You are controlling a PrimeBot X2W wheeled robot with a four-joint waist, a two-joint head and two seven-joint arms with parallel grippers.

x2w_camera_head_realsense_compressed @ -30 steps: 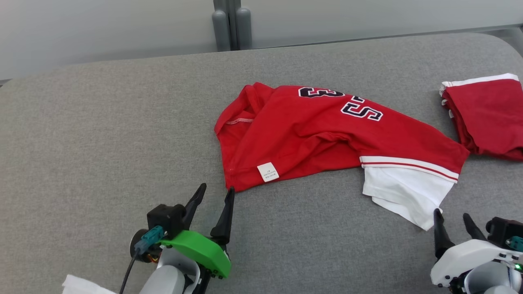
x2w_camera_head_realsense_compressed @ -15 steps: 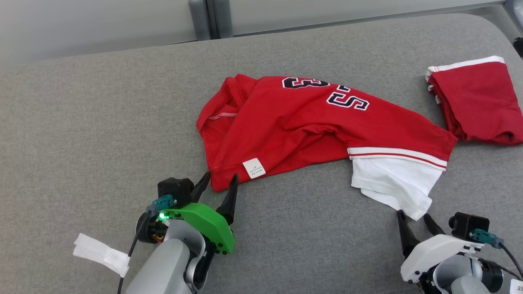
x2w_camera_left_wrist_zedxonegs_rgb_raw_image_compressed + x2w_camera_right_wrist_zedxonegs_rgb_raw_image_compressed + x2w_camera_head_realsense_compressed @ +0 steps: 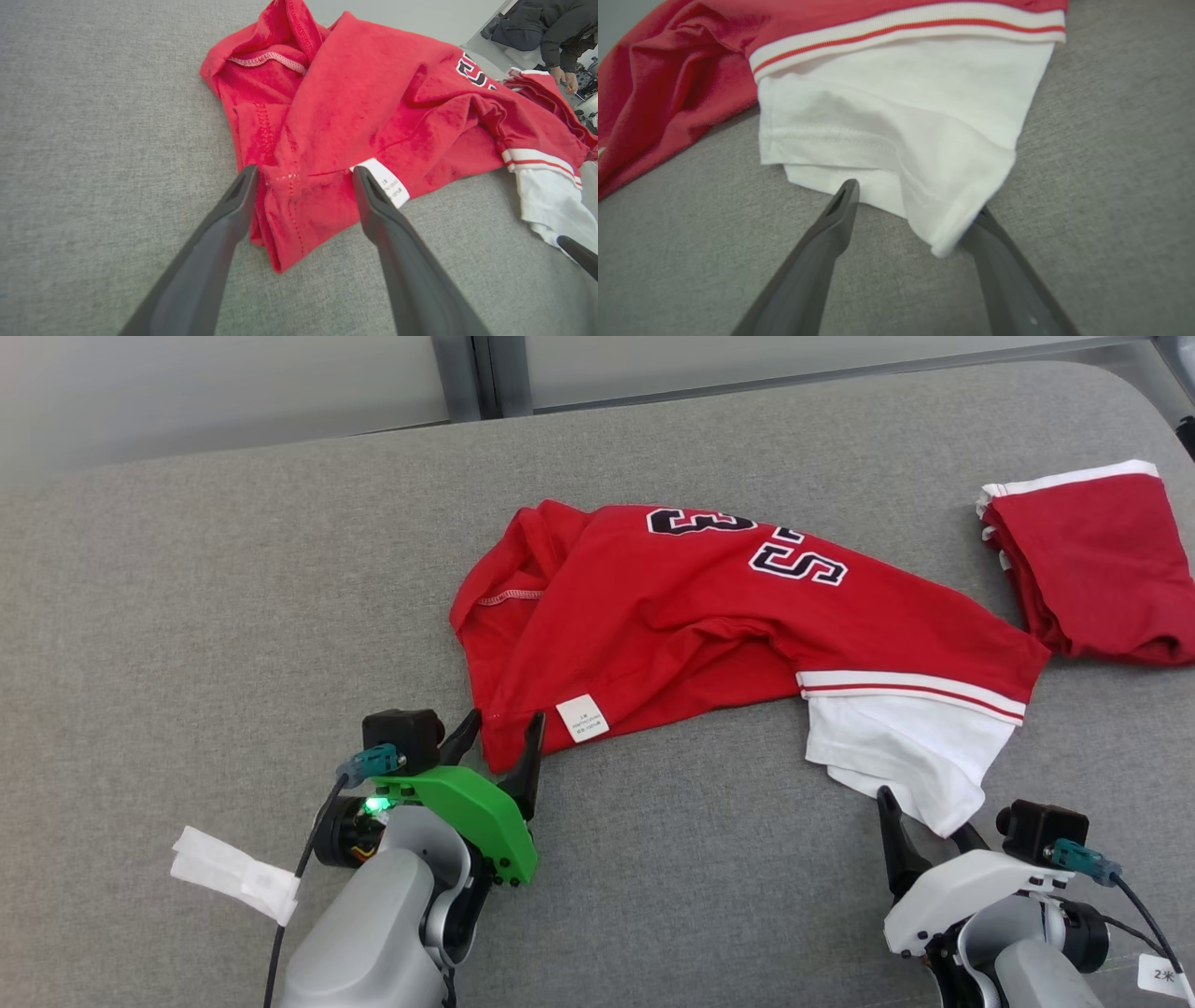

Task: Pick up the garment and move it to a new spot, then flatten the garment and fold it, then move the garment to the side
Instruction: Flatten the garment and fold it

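Straddling garment (image 3: 709,616) corners, left pincer (image 3: 505,719) and right pincer (image 3: 920,817) gape; left wrist view catches a person (image 3: 546,23).

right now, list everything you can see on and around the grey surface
garment: 1, red with dark numerals, crumpled mid-surface
white sleeve: 1, white, at the garment's near right end
care label: 1, white, on the garment's near hem
folded garment: 1, red with white trim, far right
surface: 1, grey fabric, under both garments
person: 1, dark clothing, background of left wrist view
left claw: 1, dark fingers, open, straddling the garment's near-left corner
right claw: 1, dark fingers, open, around the white sleeve's tip
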